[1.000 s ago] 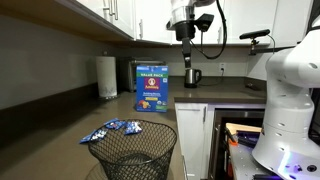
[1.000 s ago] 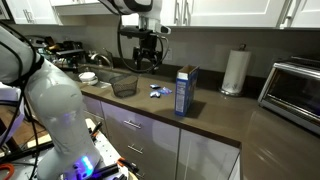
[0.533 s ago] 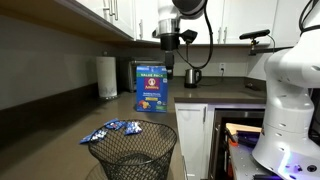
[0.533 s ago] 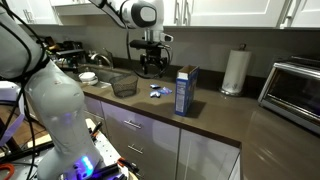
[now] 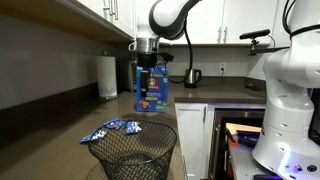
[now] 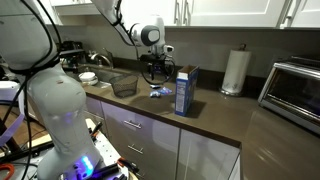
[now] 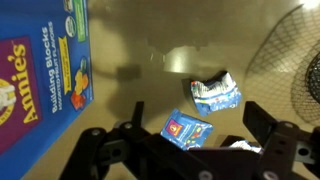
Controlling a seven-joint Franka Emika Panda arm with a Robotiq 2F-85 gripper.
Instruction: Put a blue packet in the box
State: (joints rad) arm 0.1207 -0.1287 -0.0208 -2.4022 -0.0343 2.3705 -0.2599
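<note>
Several small blue packets lie on the dark counter. In the wrist view one (image 7: 186,128) sits between my fingers, another (image 7: 215,93) lies just beyond, and a third (image 7: 243,146) peeks out by the right finger. They also show in both exterior views (image 5: 114,127) (image 6: 157,92). The tall blue box (image 5: 152,88) (image 6: 185,90) (image 7: 45,75) stands upright beside them. My gripper (image 7: 192,125) (image 5: 147,69) (image 6: 154,70) is open and empty, hanging above the packets.
A black wire mesh basket (image 5: 134,150) (image 6: 124,85) (image 7: 290,60) stands next to the packets. A paper towel roll (image 5: 106,76) (image 6: 235,72), a kettle (image 5: 192,75) and a toaster oven (image 6: 293,88) stand on the counter. Cabinets hang overhead.
My gripper has moved from near the kettle across the counter toward the box and packets, and has come lower. The packets and the box have not moved.
</note>
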